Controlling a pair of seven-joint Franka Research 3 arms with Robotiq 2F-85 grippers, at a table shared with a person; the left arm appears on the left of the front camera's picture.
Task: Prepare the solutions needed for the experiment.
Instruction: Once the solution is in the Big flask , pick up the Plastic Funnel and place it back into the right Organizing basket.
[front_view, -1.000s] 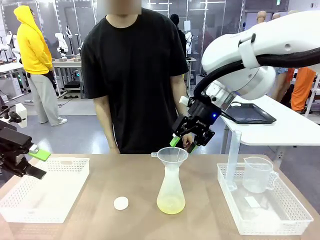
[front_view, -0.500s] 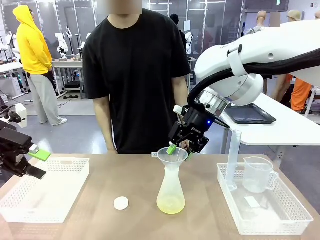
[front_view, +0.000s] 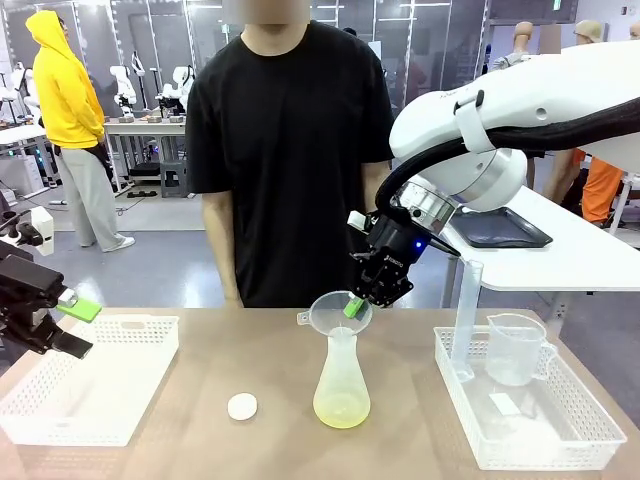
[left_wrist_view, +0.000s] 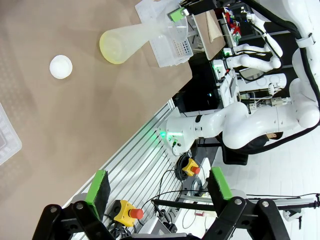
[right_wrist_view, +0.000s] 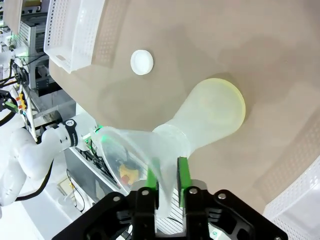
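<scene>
Front view puts the right gripper (front_view: 354, 306) clenched on the rim of a clear funnel (front_view: 328, 312), which sits tilted at the mouth of the conical flask (front_view: 342, 365). The flask stands directly below the gripper, and the pale yellow solution (front_view: 342, 408) lies as a shallow pool in its base.

In the right wrist view both green pads (right_wrist_view: 183, 174) press the funnel's (right_wrist_view: 125, 149) thin wall between them, just beside the flask's (right_wrist_view: 210, 117) neck.

Below the gripper and to its left the table (front_view: 200, 445) is bare brown surface, with a white cap (front_view: 242, 405) lying apart from the flask. To its right the rim of a white tray (front_view: 560, 455) is near; a tall cylinder (front_view: 465, 320) stands at the tray corner closest to the gripper, with a measuring jug (front_view: 515, 348) beyond it. Just behind the gripper a person (front_view: 295, 150) stands at the table's far edge.

Far to the left, the left gripper (front_view: 78, 328) hangs above the outer edge of a second tray (front_view: 60, 425), its jaws spread wide with nothing between them.

Small white print shows on the right gripper's black body, too small to read; the jug's markings are also illegible.
</scene>
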